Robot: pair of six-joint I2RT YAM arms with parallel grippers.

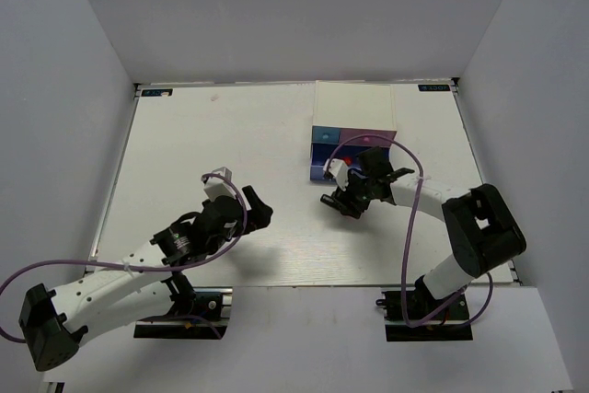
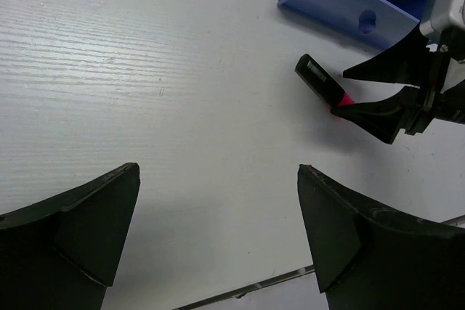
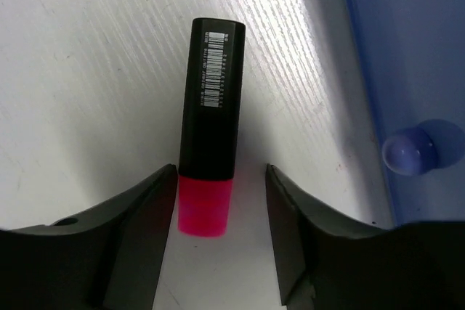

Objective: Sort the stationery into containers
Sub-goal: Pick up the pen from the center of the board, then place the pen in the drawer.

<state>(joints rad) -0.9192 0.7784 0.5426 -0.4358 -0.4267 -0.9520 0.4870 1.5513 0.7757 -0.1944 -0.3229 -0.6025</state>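
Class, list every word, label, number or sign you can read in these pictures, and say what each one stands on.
Marker: barcode label with tiny print, too small to read.
Blue stickers at the far corners of the table: pale marks, too blurred to read.
No other text shows, so nothing can be quoted.
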